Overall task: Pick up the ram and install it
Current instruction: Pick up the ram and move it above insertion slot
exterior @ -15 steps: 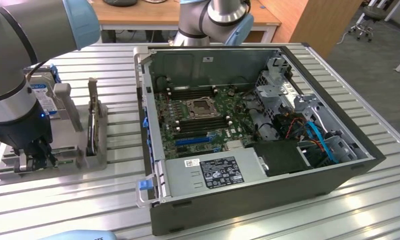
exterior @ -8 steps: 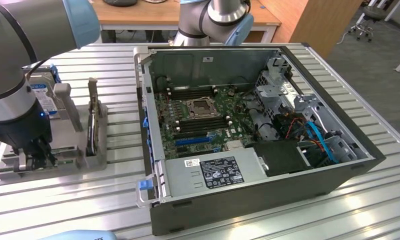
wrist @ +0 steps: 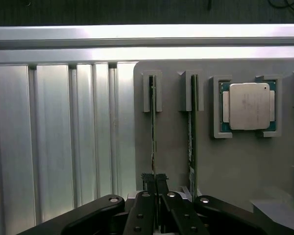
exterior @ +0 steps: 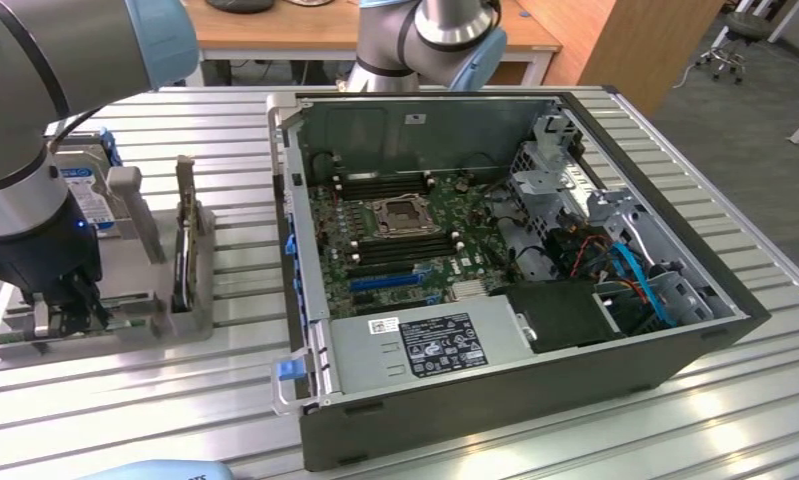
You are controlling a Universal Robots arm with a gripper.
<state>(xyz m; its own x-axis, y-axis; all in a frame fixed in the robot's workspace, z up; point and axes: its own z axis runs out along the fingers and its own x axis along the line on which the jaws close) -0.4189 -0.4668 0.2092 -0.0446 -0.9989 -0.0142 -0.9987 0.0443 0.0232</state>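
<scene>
a: what's the gripper [wrist: 156,188] doing?
b: it's pinched shut on the ram [wrist: 152,122], which stands on edge in its holder [wrist: 171,156], just beside a second stick [wrist: 191,122].
a: how will it handle?
b: probably light, stiff and brittle. grip the flat faces gently, near the top edge.

Claw [exterior: 72,318] low at parts fixture [exterior: 192,300]

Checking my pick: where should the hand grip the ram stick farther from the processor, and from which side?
Pinch the ram stick by its flat faces at the exposed long edge, coming from above. It stands on edge in a slotted holder, leaving only that edge free. The hand is shut on it there.
</scene>
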